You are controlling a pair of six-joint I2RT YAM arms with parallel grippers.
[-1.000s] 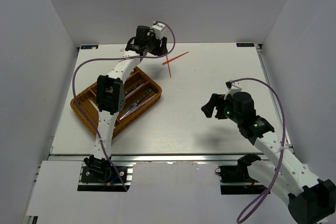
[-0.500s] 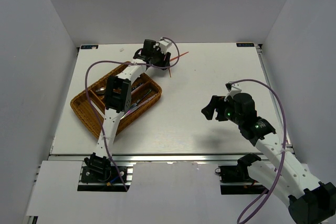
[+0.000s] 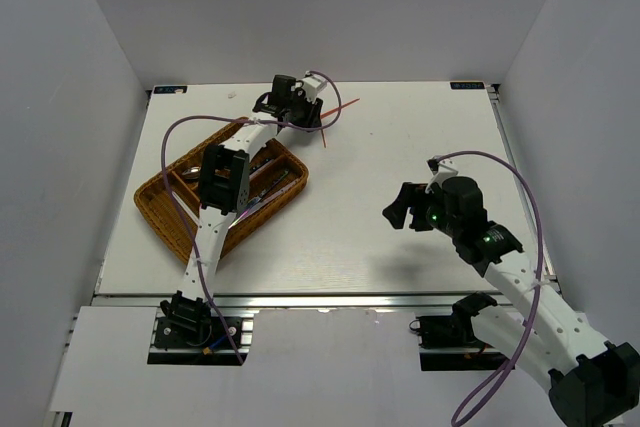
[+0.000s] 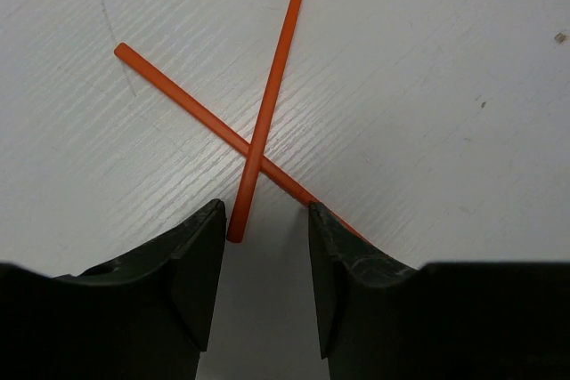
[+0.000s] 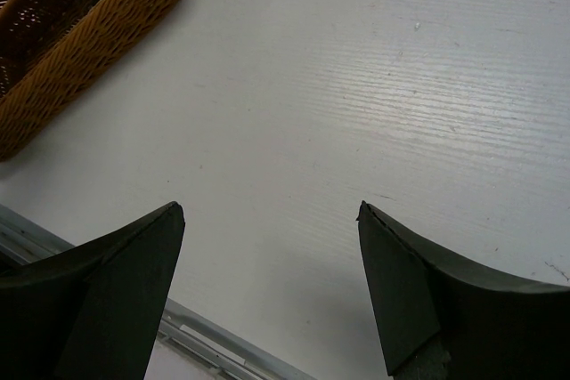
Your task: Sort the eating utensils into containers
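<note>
Two thin red chopsticks (image 4: 258, 149) lie crossed on the white table at the back; in the top view (image 3: 342, 106) they stick out from under my left gripper. My left gripper (image 4: 267, 220) is open and low over them: the near end of one chopstick lies between its fingertips, and the other runs under the right finger (image 4: 334, 246). In the top view the left gripper (image 3: 316, 120) is right of the brown wicker tray (image 3: 158, 209), which holds several utensils (image 3: 266, 181). My right gripper (image 3: 398, 209) is open and empty over bare table (image 5: 272, 211).
A corner of the wicker tray (image 5: 98, 42) shows at the top left of the right wrist view. The table's front rail (image 5: 223, 349) runs below the right gripper. Grey walls enclose the table on three sides.
My left gripper moved down from above the chopsticks to directly over their crossing, then held still. The right arm has barely moved.
</note>
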